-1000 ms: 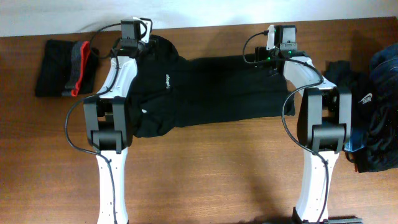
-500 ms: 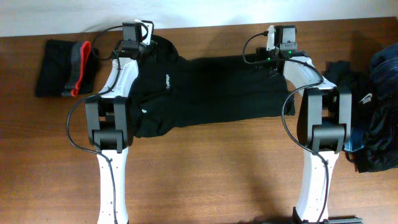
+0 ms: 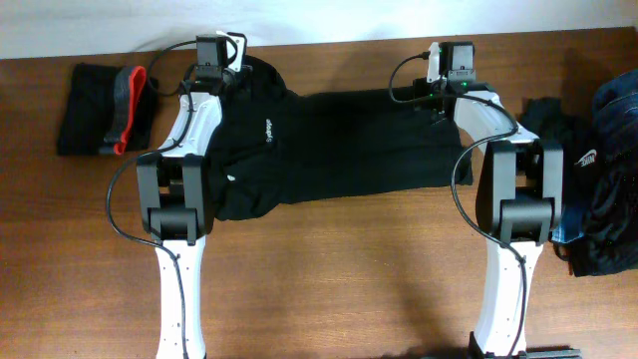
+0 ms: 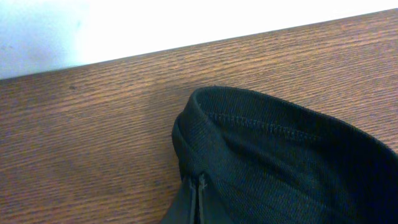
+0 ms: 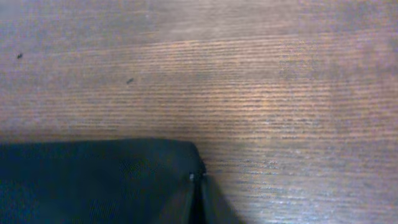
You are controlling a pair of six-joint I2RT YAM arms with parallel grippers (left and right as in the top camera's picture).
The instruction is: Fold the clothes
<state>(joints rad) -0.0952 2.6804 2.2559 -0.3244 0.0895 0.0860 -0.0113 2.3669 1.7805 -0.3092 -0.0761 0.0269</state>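
A large black top (image 3: 339, 150) lies stretched across the table between my two arms, with small white print (image 3: 271, 127) near its left end. At the far left edge of the top, my left gripper (image 3: 221, 68) is shut on the fabric. In the left wrist view its closed fingertips (image 4: 200, 186) pinch the cloth just below a stitched, ribbed edge (image 4: 249, 121). My right gripper (image 3: 454, 75) sits at the top's far right corner. In the right wrist view it (image 5: 198, 183) is shut on the corner of the black fabric (image 5: 93, 180).
A folded black garment with a red stripe (image 3: 100, 110) lies at the far left. A heap of dark and blue clothes (image 3: 603, 179) sits at the right edge. The table's far edge meets a white wall (image 4: 186, 22) just beyond both grippers.
Both grippers have closed onto the far edge of the black top. The arms and the top have hardly moved.
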